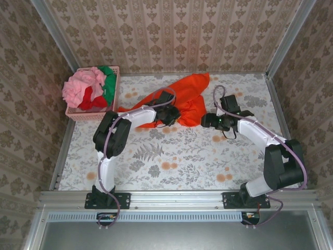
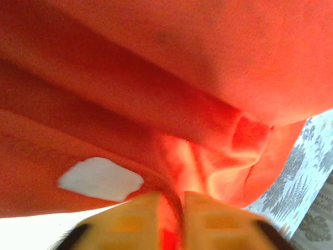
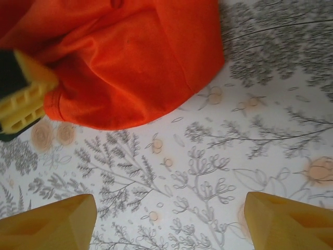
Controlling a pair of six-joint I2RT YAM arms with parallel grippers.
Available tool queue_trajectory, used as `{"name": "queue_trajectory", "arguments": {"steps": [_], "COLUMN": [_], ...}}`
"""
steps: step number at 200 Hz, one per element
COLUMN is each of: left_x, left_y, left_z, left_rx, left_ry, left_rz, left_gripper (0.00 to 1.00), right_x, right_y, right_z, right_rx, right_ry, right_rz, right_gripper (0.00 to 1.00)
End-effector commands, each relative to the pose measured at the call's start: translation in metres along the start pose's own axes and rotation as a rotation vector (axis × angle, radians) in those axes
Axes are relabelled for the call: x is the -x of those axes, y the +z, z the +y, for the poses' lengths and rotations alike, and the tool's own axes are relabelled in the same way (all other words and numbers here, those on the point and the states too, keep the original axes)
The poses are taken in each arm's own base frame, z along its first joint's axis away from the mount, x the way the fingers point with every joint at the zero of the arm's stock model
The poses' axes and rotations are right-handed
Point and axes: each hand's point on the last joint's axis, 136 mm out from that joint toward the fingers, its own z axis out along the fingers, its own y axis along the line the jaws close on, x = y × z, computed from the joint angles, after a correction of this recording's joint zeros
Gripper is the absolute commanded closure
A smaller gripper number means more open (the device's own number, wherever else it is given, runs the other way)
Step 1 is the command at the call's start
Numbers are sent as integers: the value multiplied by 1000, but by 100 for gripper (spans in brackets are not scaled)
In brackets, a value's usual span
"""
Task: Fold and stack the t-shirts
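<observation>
An orange t-shirt (image 1: 188,94) lies crumpled at the back middle of the table. My left gripper (image 1: 169,115) is at its near edge, and the left wrist view shows the yellow jaws shut (image 2: 174,213) on a fold of the orange cloth (image 2: 208,78), with a white label (image 2: 101,178) beside them. My right gripper (image 1: 206,121) sits just right of the shirt, low over the table. It stands open (image 3: 169,224) with only bare tablecloth between its fingers, and the orange hem (image 3: 135,62) lies ahead of it. Pink (image 1: 82,86), red (image 1: 93,100) and green (image 1: 110,83) t-shirts are piled in the basket.
A pink lattice basket (image 1: 92,115) stands at the back left corner. Patterned walls close the table on three sides. The floral tablecloth (image 1: 182,161) is bare in front of the shirt. The left gripper's yellow finger (image 3: 25,99) shows in the right wrist view.
</observation>
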Motion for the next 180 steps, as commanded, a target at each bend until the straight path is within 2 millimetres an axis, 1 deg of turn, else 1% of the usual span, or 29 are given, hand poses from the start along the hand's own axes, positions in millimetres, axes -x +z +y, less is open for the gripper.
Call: {"name": "queue_trajectory", "arguments": {"steps": [1,17,30,40,41,46,56,58,83,94,98,100,103,121,134,149,157,166,170,178,180], "left_x": [-3,3,3,1,1,0,-1,0,1,-2,-6,-1,0,0,4,9,11,15,17,20,21], "left_y": [-22,-46,-68,-84,-89,-95,-113,-118,-151,-164,-168,-172,-177,-200,-212,-220,-222,-223,-223,-222,-222], "left_z": [17,36,52,67,65,74,91,92,127,147,154,161,166,205,219,228,230,231,231,232,232], "left_rx": [62,95,125,156,148,163,183,180,192,216,226,233,238,278,265,267,277,292,298,313,318], "left_ry": [-4,21,48,62,63,65,56,56,10,-11,-9,-27,-38,-106,-147,-179,-182,-174,-168,-156,-154], "left_rz": [16,-9,-13,-13,-18,-17,-37,-46,-81,-81,-78,-89,-98,-145,-190,-229,-240,-253,-260,-269,-271], "left_gripper": [100,100,100,100,100,100,100,100,100,100,100,100,100,100,100,100,98,91,87,72,67], "right_x": [26,38,47,56,57,62,67,69,81,85,88,88,89,89,86,83,82,81,80,80,80], "right_y": [-13,-15,-14,-13,-12,-12,-8,-8,3,8,8,9,11,19,26,31,32,34,36,39,40], "right_z": [-8,-11,-14,-12,-12,-11,-9,-8,-2,1,3,3,4,9,15,23,26,29,30,30,30], "right_rx": [-21,-21,0,36,37,42,50,53,77,84,90,91,92,100,108,114,112,109,106,97,95], "right_ry": [65,86,140,173,175,176,173,172,168,163,158,157,154,139,127,109,99,85,78,63,57], "right_rz": [-90,-117,-134,-150,-152,-161,-161,-160,-146,-141,-142,-138,-135,-107,-88,-73,-72,-76,-79,-85,-86], "right_gripper": [24,24,24,24,24,24,24,24,24,24,24,24,24,24,24,24,23,23,23,23,23]}}
